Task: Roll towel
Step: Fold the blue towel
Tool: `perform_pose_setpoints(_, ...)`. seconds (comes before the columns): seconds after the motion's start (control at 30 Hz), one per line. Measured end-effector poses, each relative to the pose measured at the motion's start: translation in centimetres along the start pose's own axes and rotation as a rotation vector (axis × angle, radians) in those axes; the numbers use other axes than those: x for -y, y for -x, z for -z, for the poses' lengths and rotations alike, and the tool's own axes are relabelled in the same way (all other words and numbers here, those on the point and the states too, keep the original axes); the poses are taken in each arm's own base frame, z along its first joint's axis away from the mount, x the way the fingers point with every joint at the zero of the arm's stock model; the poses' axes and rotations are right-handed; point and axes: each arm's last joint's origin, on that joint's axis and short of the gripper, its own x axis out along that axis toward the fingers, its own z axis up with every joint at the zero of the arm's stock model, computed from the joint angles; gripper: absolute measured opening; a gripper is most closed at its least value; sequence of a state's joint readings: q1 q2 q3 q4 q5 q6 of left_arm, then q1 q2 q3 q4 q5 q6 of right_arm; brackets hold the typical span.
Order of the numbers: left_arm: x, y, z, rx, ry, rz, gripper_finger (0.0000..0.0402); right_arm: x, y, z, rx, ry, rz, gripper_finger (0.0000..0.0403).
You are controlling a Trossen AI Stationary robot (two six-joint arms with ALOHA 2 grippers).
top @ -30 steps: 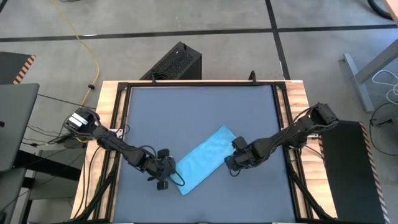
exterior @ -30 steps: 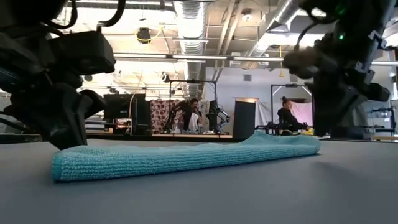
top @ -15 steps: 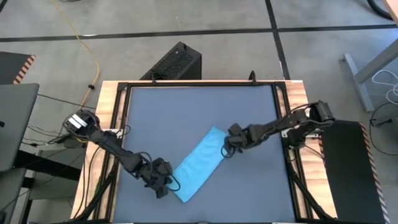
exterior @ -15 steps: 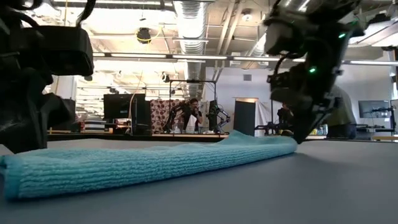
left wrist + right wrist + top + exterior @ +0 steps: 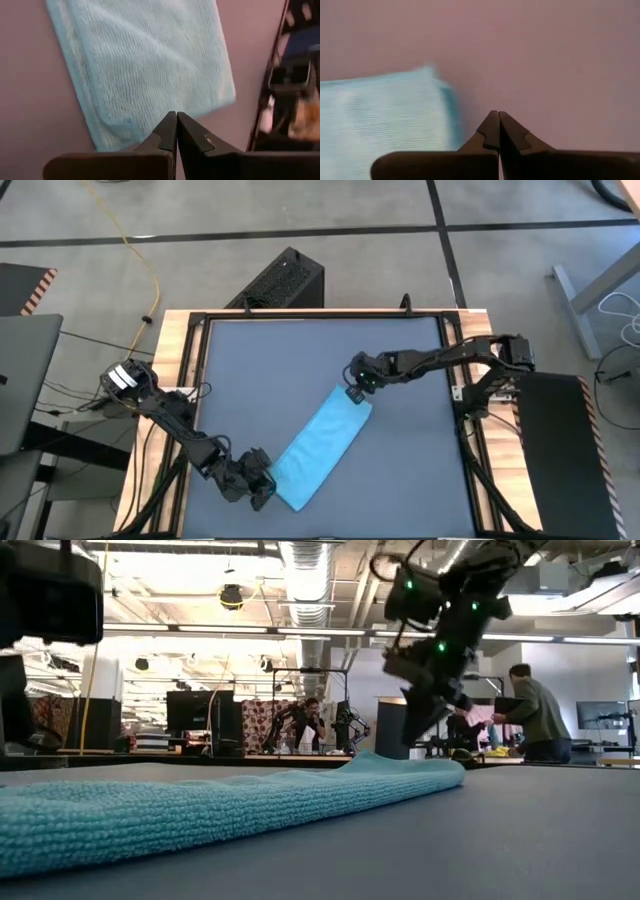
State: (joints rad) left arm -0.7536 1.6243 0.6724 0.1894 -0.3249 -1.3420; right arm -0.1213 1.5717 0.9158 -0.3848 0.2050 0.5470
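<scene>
— Looking down from above, where is the towel (image 5: 316, 448)?

— It lies flat on the bench (image 5: 300, 360) as a long folded strip, running on a slant from the near edge, left of the middle, up toward the centre. In the low view the towel (image 5: 200, 802) shows as a low ribbed band across the grey top, its far end a little raised.

— And your left claw (image 5: 257, 489)?

— It sits at the towel's near end, just beside the lower corner, low over the bench. Through my left wrist camera the two fingers (image 5: 170, 131) are pressed together, tip to tip, with nothing between them; the towel (image 5: 145, 70) spreads out just ahead of the tips, and the tips overlap its near edge.

— Your right claw (image 5: 355, 389)?

— It is at the far end of the strip, by the upper corner, with my right arm reaching in from the bench's right side. In the low view it (image 5: 412, 730) hangs just above that raised end. In my right wrist view the fingers (image 5: 496, 129) are closed on each other too, gripping nothing, with the towel (image 5: 382, 115) to one side of them and bare bench ahead.

— Anyone around?

— In the room behind the bench a person (image 5: 535, 718) stands, and another person (image 5: 312, 722) is farther back.
</scene>
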Motion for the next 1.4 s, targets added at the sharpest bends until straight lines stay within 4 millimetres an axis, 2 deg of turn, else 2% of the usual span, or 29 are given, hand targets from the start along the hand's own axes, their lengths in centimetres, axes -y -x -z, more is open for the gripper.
perform_pose_setpoints(0.1, 0.6, 0.9, -0.8, 0.006, -0.077, 0.035, 0.0000, -2.0, 0.6, 0.7, -0.012, 0.022, -0.087, 0.0017)
perform_pose_setpoints(0.2, 0.8, 2.1, -2.0, 0.051, -0.145, 0.023, 0.0000, -3.9, 0.9, 2.2, -0.018, 0.018, -0.091, 0.0017)
perform_pose_setpoints(0.37, -0.3, 3.3, -3.6, 0.087, -0.211, -0.106, 0.0000, -6.2, 1.6, 4.4, 0.005, -0.015, -0.074, 0.0017)
perform_pose_setpoints(0.53, -1.7, 2.1, -3.0, -0.031, -0.238, -0.172, 0.0000, -6.4, 1.9, 5.4, -0.016, -0.032, -0.023, 0.0017)
perform_pose_setpoints(0.67, -2.5, 0.3, -2.1, -0.115, -0.264, -0.188, 0.0000, -6.1, 0.5, 6.3, -0.053, -0.033, 0.029, 0.0017)
perform_pose_setpoints(0.8, -2.7, -0.6, -1.6, -0.150, -0.219, -0.172, 0.0000, -6.0, -1.4, 6.8, -0.092, -0.013, 0.070, 0.0017)
perform_pose_setpoints(1.03, -0.9, -0.8, -0.9, -0.148, -0.181, 0.005, 0.0000, -5.2, -3.3, 6.0, -0.087, 0.067, 0.110, 0.0017)
perform_pose_setpoints(1.2, -0.6, -0.7, -0.8, -0.185, -0.186, 0.048, 0.0000, -3.6, -4.2, 3.9, 0.016, 0.157, 0.181, 0.0017)
perform_pose_setpoints(1.4, 0.5, -0.4, -1.8, -0.189, -0.272, 0.083, 0.0000, -2.6, -4.6, 1.1, 0.055, 0.187, 0.152, 0.0017)
